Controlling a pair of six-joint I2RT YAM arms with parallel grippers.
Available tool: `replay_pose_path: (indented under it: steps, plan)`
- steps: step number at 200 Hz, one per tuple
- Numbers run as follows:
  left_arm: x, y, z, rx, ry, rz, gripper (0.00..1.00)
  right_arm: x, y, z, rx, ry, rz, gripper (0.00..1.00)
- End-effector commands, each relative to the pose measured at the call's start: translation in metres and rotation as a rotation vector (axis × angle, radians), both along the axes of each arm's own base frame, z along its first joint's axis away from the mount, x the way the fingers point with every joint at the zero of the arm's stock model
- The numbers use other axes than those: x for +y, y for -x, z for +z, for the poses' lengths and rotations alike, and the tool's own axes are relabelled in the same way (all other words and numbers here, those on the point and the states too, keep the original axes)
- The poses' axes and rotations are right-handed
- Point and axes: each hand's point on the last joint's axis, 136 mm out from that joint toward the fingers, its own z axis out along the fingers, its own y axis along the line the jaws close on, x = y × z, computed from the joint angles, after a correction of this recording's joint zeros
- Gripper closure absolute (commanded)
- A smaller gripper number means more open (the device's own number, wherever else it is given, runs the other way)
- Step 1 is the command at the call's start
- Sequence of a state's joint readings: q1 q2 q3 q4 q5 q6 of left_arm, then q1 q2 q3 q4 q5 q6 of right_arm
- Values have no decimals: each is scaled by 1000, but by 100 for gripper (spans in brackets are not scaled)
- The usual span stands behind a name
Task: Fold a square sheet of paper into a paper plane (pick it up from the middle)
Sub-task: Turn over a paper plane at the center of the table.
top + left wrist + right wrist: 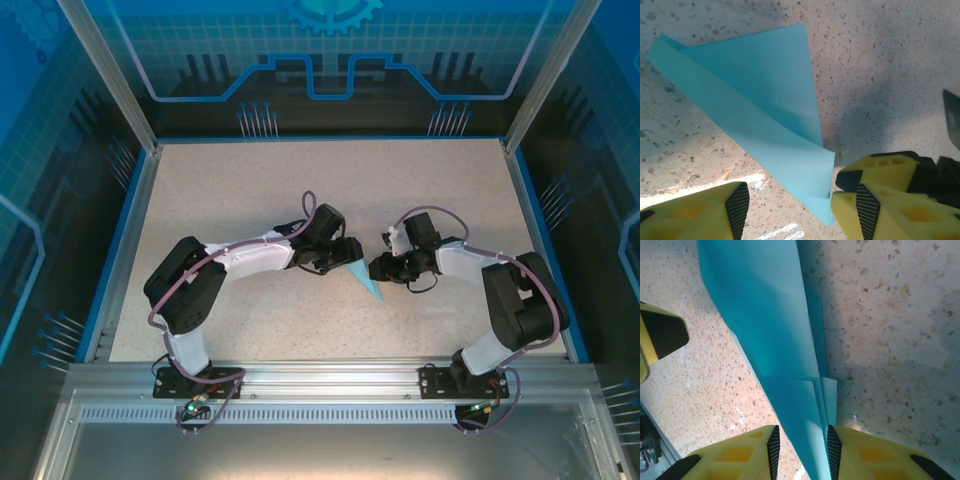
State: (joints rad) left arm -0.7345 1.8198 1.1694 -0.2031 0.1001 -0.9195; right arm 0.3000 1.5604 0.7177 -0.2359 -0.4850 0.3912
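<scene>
Paper plane (366, 283) (765, 115) (770, 330): light-blue paper, plain and unmarked, partly folded. It is lying as a slim tapering wedge, its layered flaps overlapping along a long crease. It is resting on the speckled tabletop (250, 190), near the middle, its narrow tip pointing toward the near edge

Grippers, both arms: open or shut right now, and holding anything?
Left gripper: open, the end of the paper plane between its fingers, not clamped.
Right gripper: partly open, the paper plane between its fingers, not clamped.
</scene>
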Motion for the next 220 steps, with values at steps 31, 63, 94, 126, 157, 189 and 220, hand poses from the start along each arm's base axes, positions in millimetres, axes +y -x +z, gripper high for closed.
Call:
replay_pose_path:
  steps: [31,63,94,126,157,189,220]
  plan:
    - [11,2,-19,67,-183,45,31,-16,6,6,-48,19,-62,65]
    - [5,-1,-26,97,-212,40,29,-23,10,13,-89,27,-82,64]
    - [0,-1,-30,116,-234,43,18,-30,15,16,-111,37,-102,63]
    - [-9,-2,-26,108,-238,29,13,-29,20,15,-101,30,-97,62]
    - [-10,-3,-31,124,-263,28,14,-29,19,15,-95,32,-98,62]
    - [-7,1,-38,147,-300,7,21,-29,19,14,-94,33,-97,61]
    - [-6,7,-39,150,-323,-18,29,-30,19,15,-95,36,-99,61]
